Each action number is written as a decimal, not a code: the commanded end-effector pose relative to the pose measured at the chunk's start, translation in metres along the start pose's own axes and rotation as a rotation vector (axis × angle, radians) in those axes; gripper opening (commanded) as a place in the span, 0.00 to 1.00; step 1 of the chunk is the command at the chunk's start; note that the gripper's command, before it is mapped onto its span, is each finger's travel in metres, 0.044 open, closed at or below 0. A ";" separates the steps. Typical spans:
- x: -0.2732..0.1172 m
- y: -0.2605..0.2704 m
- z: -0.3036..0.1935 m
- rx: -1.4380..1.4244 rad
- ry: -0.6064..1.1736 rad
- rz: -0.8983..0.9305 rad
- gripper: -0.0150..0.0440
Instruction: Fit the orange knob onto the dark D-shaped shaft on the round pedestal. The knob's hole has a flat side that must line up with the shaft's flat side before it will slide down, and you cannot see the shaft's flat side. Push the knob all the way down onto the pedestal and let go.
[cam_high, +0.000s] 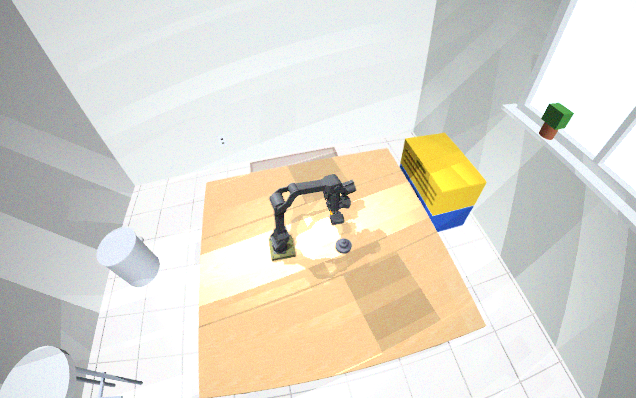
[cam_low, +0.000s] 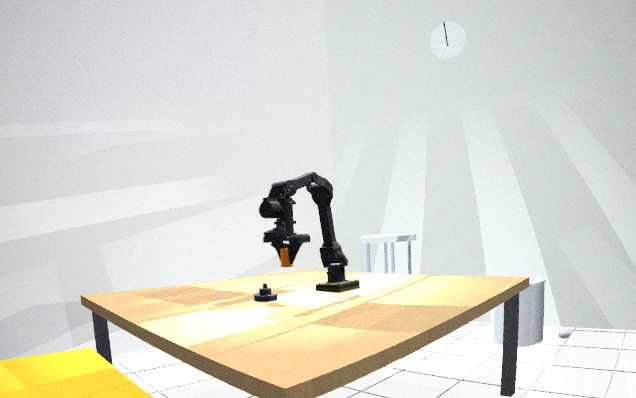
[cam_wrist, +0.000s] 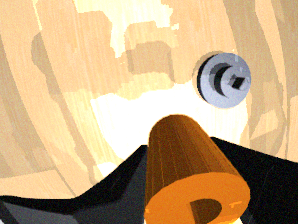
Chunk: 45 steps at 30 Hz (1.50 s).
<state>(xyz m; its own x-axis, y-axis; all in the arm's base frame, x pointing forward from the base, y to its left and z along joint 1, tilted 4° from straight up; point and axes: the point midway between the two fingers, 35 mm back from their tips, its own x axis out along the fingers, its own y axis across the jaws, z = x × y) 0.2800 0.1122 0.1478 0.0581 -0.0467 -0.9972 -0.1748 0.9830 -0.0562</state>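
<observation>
The orange knob (cam_low: 285, 257) (cam_wrist: 175, 142) is held between the fingers of my gripper (cam_high: 336, 218) (cam_low: 287, 262) (cam_wrist: 177, 147), which is shut on it. The knob is raised well above the table, and an opening shows in its near end in the wrist view. The round pedestal (cam_high: 343, 247) (cam_low: 265, 297) (cam_wrist: 216, 98) stands on the table with its short shaft (cam_low: 264, 286) (cam_wrist: 238, 83) pointing up. The knob is apart from the pedestal, off to one side of it and higher. The shaft's flat side cannot be made out. In the top view the knob is almost wholly hidden.
The wooden table (cam_high: 280, 330) (cam_low: 300, 360) carries the arm's base (cam_high: 283, 248) (cam_low: 338, 285). A yellow and blue box (cam_high: 445, 175) stands beyond the table's right edge in the top view. Bright light and arm shadows fall around the pedestal.
</observation>
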 end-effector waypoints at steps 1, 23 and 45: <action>0.006 -0.013 0.006 -0.005 0.001 -0.001 0.25; 0.030 -0.077 0.024 -0.005 -0.001 -0.009 0.25; 0.063 -0.098 0.027 -0.006 -0.002 -0.011 0.25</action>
<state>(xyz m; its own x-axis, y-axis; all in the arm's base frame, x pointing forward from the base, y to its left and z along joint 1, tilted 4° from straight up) 0.3266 0.0181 0.0997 0.0628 -0.0604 -0.9962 -0.1728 0.9824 -0.0705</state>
